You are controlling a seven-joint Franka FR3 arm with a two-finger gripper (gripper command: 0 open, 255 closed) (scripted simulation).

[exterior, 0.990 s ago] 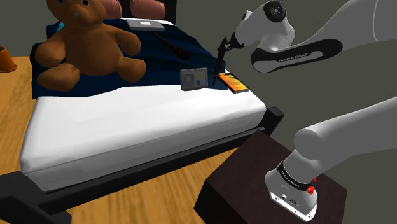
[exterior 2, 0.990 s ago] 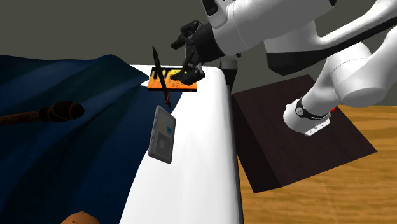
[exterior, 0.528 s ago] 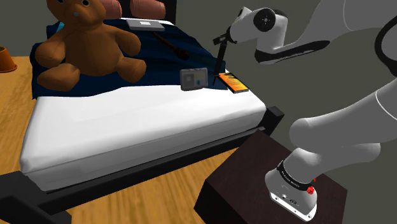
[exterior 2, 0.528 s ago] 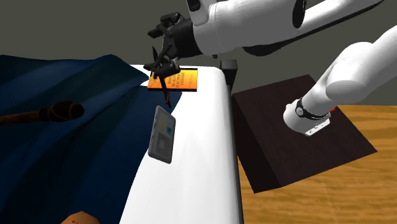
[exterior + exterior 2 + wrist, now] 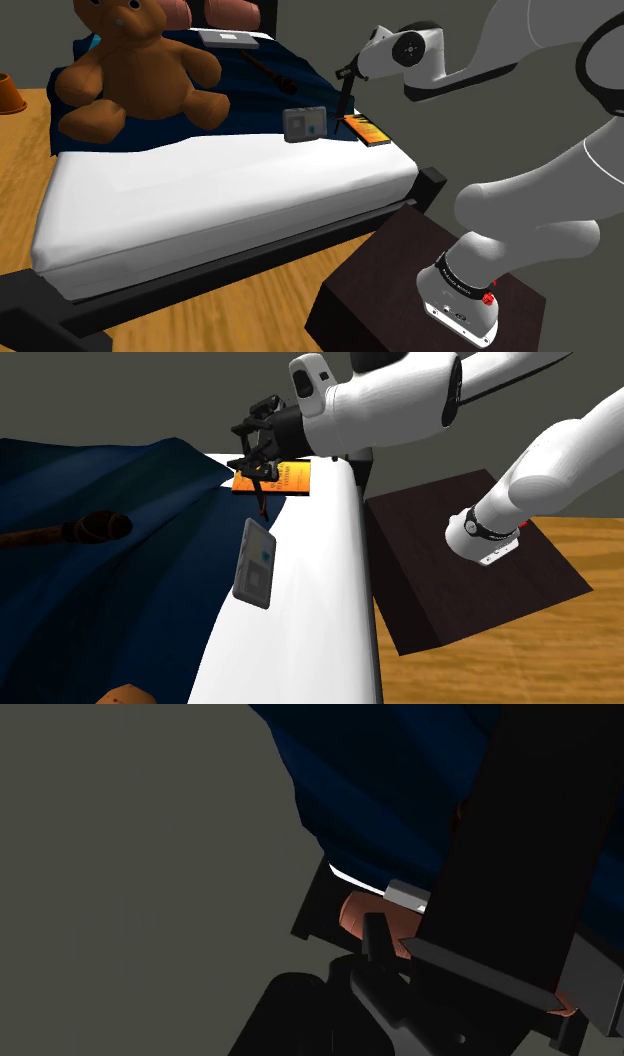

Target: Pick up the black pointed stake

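The black pointed stake (image 5: pixel 342 102) stands nearly upright at the far corner of the bed, its tip down on the white mattress beside an orange book (image 5: pixel 364 130). My gripper (image 5: pixel 347 73) reaches in sideways and is shut on the stake's upper part. In the second exterior view the fingers (image 5: pixel 250 453) pinch the stake, whose lower end (image 5: pixel 262 497) hangs below them to a reddish tip. In the wrist view a broad black bar (image 5: pixel 520 834) lies close against the fingers.
A grey phone-like device (image 5: pixel 255 564) stands tilted on the mattress (image 5: pixel 220 190) just in front of the stake. Further back on the navy blanket (image 5: pixel 120 582) lie a dark club (image 5: pixel 268 68), a laptop (image 5: pixel 228 38) and a big brown teddy bear (image 5: pixel 135 65). The dark stand (image 5: pixel 400 290) sits by the bed.
The gripper swung from beside the orange book over to the stake and its fingers closed on the upper part. The stake still stands in the same spot.
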